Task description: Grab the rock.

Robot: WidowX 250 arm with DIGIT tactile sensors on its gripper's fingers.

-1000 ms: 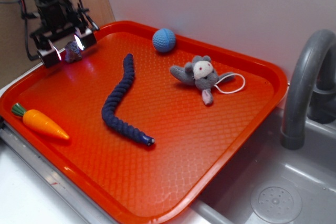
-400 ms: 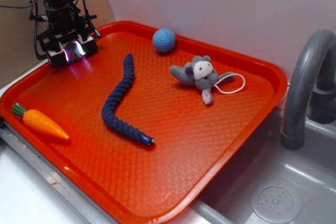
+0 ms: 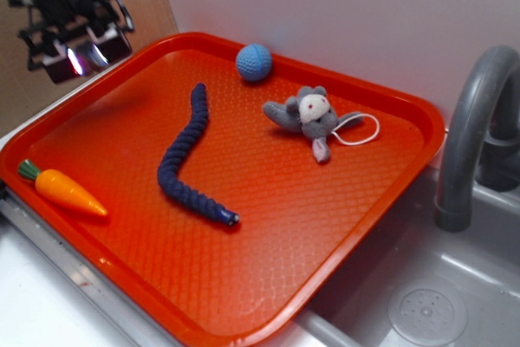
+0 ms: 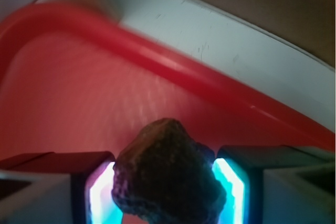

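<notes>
My gripper (image 3: 77, 58) hangs above the far left corner of the orange tray (image 3: 244, 282), lifted clear of it. In the wrist view the gripper (image 4: 165, 192) is shut on the rock (image 4: 168, 177), a dark lumpy rough stone clamped between the two glowing pads (image 4: 228, 190). The rock is held above the tray's rim (image 4: 173, 66). In the exterior view the rock is hidden between the fingers.
On the tray lie a blue ball (image 3: 253, 62), a grey plush mouse (image 3: 313, 117), a dark blue knitted worm (image 3: 188, 156) and a toy carrot (image 3: 63, 191). A grey tap (image 3: 475, 132) and sink (image 3: 422, 306) stand right of the tray.
The gripper closed round the rock at the tray's far left corner, then rose and moved left with it. The spot on the tray where the rock lay is bare.
</notes>
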